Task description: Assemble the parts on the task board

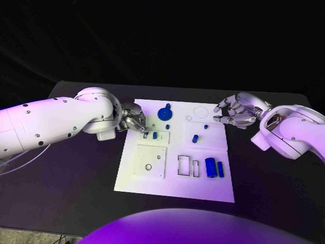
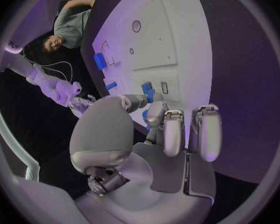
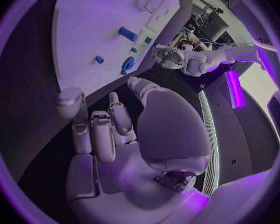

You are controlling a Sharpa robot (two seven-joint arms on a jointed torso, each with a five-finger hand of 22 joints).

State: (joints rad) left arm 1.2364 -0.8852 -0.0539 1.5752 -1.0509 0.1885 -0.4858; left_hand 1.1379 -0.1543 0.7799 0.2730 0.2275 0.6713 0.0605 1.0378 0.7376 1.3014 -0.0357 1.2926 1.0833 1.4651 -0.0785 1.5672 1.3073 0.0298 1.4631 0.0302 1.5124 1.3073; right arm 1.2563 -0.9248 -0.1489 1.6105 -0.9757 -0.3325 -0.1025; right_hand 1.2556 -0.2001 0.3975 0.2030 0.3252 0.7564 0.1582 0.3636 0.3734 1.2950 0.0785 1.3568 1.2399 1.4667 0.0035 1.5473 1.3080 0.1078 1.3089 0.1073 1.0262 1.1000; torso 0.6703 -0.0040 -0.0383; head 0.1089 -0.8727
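A: What's the biggest thing there?

B: The black table (image 1: pixel 67 188), with the white task board (image 1: pixel 152 180) lying at its middle. On the board the blue parts are spread out: a round gear-like part (image 1: pixel 165 113) toward twelve o'clock, two cylinders lying (image 1: pixel 210 167) side by side near four o'clock, a small peg (image 1: pixel 195 138) about the centre, and two small pieces (image 1: pixel 154 135) toward ten o'clock.

A: And the arms?

B: The left arm (image 1: pixel 45 122) reaches in from nine o'clock. Its left hand (image 1: pixel 132 118) sits at the board's ten o'clock edge, fingers curled downward just beside those two small pieces. Whether it grips one, I cannot tell; in the left wrist view the fingers (image 2: pixel 176 134) hang over the board near a blue piece (image 2: pixel 147 90), but the contact is hidden.

A: The other side?

B: The right arm (image 1: pixel 298 132) enters from three o'clock. The right hand (image 1: pixel 235 113) hovers at the board's two o'clock corner, fingers spread apart and holding nothing. The right wrist view shows its fingers (image 3: pixel 102 134) loosely bent above the table, apart from the board's parts.
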